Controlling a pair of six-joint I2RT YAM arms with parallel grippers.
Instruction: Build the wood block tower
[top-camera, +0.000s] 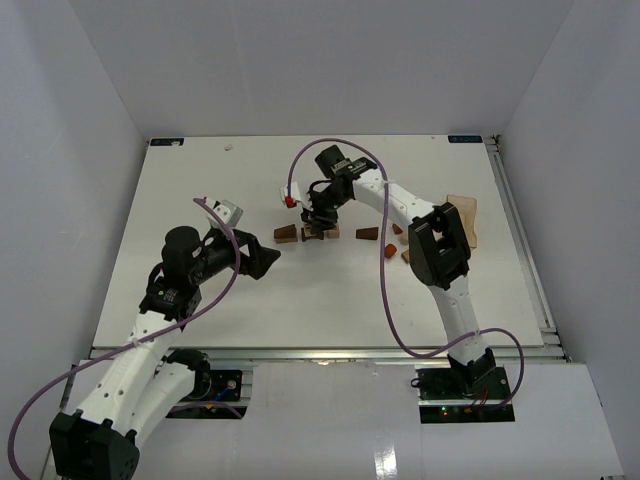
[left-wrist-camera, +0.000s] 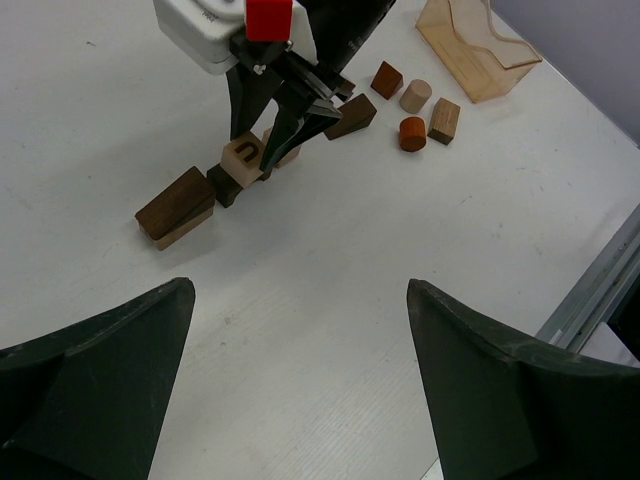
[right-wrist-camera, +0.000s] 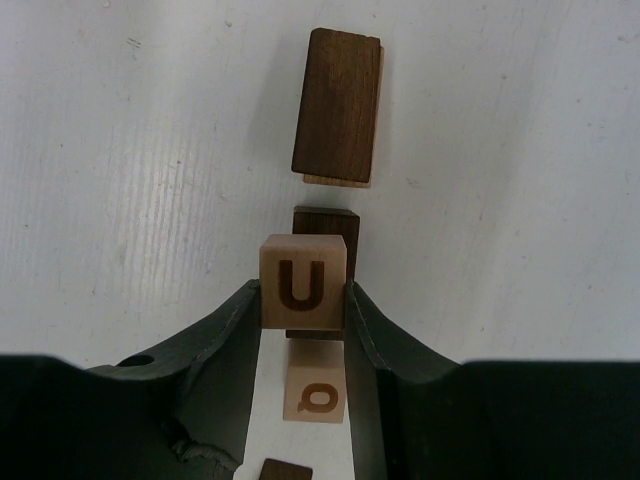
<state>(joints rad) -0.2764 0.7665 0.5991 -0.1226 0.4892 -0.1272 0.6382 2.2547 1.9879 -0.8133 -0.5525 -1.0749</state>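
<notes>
The wood block tower is a low row of blocks in mid-table. In the right wrist view my right gripper (right-wrist-camera: 302, 292) is shut on a pale cube marked U (right-wrist-camera: 302, 283). The cube sits over a dark brown block (right-wrist-camera: 326, 224). Behind it, between my fingers, lies a pale cube marked Q (right-wrist-camera: 314, 392). A dark wedge on a pale piece (right-wrist-camera: 338, 105) lies just beyond. From above, the right gripper (top-camera: 318, 222) points down onto the cluster (top-camera: 303, 234). My left gripper (top-camera: 262, 262) hangs open and empty, near-left of the blocks; the left wrist view shows its fingers (left-wrist-camera: 90, 380) wide apart.
Loose blocks lie right of the cluster: a dark wedge (left-wrist-camera: 352, 115), a reddish-brown cube (left-wrist-camera: 387, 79), a pale cylinder (left-wrist-camera: 415, 95), a red cylinder (left-wrist-camera: 411, 132) and a tan block (left-wrist-camera: 444, 120). A pale tray-like slab (top-camera: 463, 215) sits at the right, near the right arm's elbow.
</notes>
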